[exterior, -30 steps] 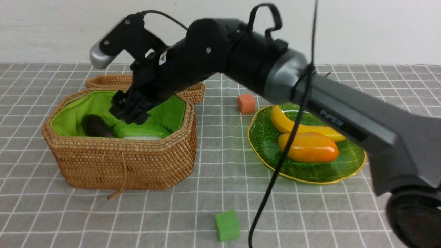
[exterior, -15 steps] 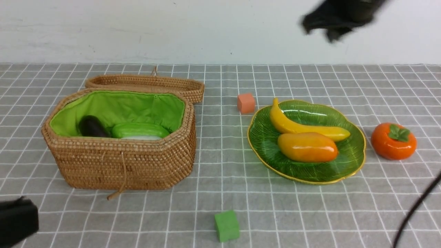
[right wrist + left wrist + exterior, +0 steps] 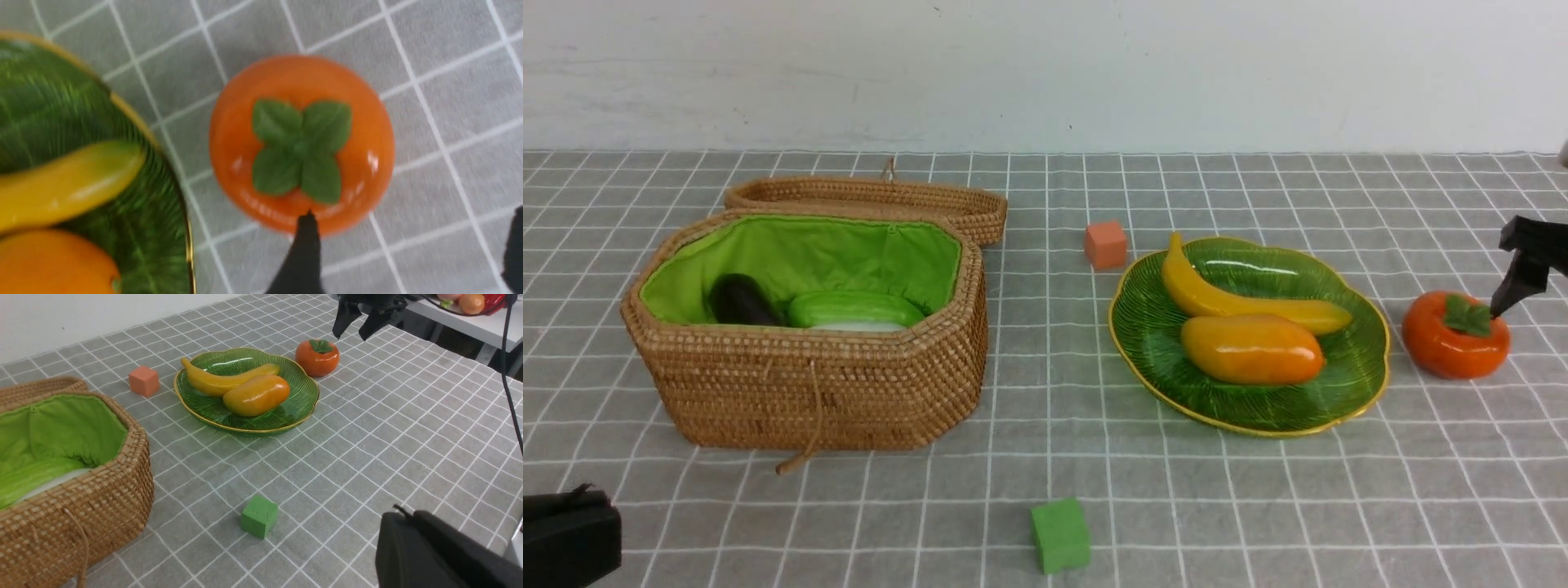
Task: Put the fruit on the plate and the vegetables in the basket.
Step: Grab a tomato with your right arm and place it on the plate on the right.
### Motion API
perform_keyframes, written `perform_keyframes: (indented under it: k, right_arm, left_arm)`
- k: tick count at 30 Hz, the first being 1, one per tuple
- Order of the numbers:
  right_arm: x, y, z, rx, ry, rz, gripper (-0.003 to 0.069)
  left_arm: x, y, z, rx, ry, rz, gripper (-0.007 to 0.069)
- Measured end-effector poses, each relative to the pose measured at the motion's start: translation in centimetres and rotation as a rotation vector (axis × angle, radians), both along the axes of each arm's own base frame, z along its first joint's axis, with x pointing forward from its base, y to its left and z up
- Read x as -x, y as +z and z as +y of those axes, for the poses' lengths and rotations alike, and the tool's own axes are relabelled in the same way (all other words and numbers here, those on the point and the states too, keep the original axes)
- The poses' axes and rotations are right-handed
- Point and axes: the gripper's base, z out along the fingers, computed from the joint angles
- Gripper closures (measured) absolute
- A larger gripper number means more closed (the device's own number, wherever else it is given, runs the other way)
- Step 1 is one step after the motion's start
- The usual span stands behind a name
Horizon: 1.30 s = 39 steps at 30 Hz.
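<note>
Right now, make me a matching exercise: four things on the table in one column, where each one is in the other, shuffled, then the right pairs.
Things
1. Round orange persimmon with green leaf cap
2. Long yellow banana
3. Dark purple eggplant
4. Small green cube

Places
A. On the cloth, nearer the robot than the plate
B. Inside the woven brown basket
C. Off the plate, to its right
D. On the green plate, beside the orange-yellow mango

Pairs: 1-C, 2-D, 3-B, 4-A
</note>
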Motion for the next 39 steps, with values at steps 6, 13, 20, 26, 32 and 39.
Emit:
perform_keyframes:
  k: [6,13,20,26,32,39]
  right_arm:
    - [-1.7,-2.9,-0.8,-0.098,-0.016,-0.063,-0.0017]
    - [-2.5,-5.1,-0.4,-0.171,-0.014,-0.057,0.0019]
    - [-2.8,-5.1,-0.1,-0.194,0.015,-0.089,0.0035]
    - [-3.6,-5.1,1.5,-0.157,0.071,-0.139,0.0104]
    - [-3.6,-5.2,1.5,-0.14,0.08,-0.14,0.0172]
    - [-2.7,-3.5,0.7,-0.015,0.113,-0.124,0.0172]
  left_arm:
    - [0.0,-0.1,0.0,-0.012,0.001,0.006,0.0606]
    - [0.0,-0.1,0.0,-0.015,0.001,0.008,0.0606]
    - [0.0,-0.1,0.0,-0.015,0.001,0.008,0.0603]
    - [0.0,-0.1,0.0,-0.015,0.001,0.008,0.0599]
    - [0.0,-0.2,0.1,-0.018,0.002,0.01,0.0599]
    - [0.0,-0.2,0.1,-0.022,0.002,0.012,0.0599]
